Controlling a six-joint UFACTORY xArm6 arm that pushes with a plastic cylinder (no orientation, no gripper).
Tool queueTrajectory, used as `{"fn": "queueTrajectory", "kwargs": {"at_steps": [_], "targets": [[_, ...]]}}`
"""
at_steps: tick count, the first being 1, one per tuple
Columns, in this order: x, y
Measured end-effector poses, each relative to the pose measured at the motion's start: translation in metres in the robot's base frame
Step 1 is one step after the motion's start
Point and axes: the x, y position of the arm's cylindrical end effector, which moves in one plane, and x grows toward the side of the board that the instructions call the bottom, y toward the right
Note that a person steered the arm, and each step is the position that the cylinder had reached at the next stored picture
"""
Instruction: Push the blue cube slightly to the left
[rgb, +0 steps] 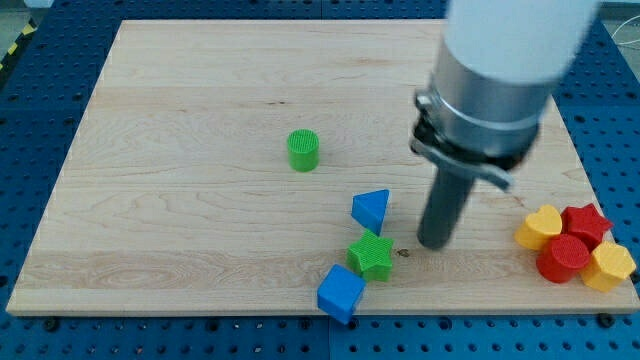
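Note:
The blue cube (340, 293) lies near the board's bottom edge, below centre, touching the green star (371, 256) at its upper right. A blue triangle (371, 210) sits just above the star. My tip (434, 243) rests on the board to the right of the green star and the blue triangle, and up and to the right of the blue cube, apart from all of them.
A green cylinder (303, 150) stands left of centre. At the right edge a cluster holds a yellow heart (540, 227), a red star (586, 222), a red cylinder (564, 259) and a yellow block (609, 266). The wooden board (200, 80) lies on a blue perforated table.

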Motion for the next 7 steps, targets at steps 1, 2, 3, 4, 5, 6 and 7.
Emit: {"fn": "queueTrajectory", "kwargs": {"at_steps": [1, 2, 3, 4, 5, 6, 7], "targets": [[0.043, 0.013], [0.043, 0.009], [0.044, -0.015], [0.043, -0.060], [0.043, -0.084], [0.030, -0.100], [-0.050, -0.143]]}}
